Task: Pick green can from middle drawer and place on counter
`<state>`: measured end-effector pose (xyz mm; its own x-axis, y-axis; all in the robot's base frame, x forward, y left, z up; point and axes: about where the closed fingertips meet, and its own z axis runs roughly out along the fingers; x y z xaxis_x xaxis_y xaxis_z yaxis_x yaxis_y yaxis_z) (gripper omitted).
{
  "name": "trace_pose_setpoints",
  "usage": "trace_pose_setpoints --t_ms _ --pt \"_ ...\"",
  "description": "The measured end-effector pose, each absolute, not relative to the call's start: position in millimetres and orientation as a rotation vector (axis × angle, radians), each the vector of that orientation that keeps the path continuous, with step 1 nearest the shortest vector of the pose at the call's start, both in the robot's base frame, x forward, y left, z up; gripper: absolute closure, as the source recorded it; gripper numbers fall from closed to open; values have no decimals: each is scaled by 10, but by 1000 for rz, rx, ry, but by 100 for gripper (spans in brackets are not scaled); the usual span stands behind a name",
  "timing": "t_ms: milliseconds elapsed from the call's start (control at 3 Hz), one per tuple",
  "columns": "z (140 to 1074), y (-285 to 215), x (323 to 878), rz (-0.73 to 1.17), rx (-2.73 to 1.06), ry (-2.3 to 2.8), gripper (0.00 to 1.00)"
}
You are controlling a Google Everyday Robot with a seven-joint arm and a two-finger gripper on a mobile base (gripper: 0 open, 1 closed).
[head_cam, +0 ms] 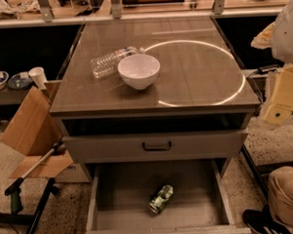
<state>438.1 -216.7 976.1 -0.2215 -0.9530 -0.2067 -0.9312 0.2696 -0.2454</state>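
Observation:
The green can (pixel 161 198) lies on its side, dented, on the flat grey floor of the pulled-out middle drawer (pixel 121 198), a little right of the floor's centre. The counter (pixel 193 73) is the glossy brown-grey top of the grey cabinet and shows a bright ring-shaped light reflection. My gripper (pixel 281 99) hangs at the right edge of the view, beside the counter's front right corner. It is above and well to the right of the can and touches nothing that I can see.
A white bowl (pixel 138 70) and a clear plastic bottle (pixel 112 61) lying on its side sit on the counter's left half. A closed drawer front with a black handle (pixel 156 146) is above the open drawer. Cardboard (pixel 30 125) and a grabber tool (pixel 34 168) stand left. A person's leg and shoe (pixel 279 206) are at the bottom right.

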Motion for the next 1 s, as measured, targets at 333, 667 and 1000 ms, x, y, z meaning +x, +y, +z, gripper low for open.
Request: trace_pose_setpoints --t_ms 333,667,1000 --pt "9761 -2167 4381 -98 -1725 2232 0" --pt "9753 -2150 4374 -95 -1726 2225 0" --pt "9680 -2026 4311 -71 -1738 2175 0"
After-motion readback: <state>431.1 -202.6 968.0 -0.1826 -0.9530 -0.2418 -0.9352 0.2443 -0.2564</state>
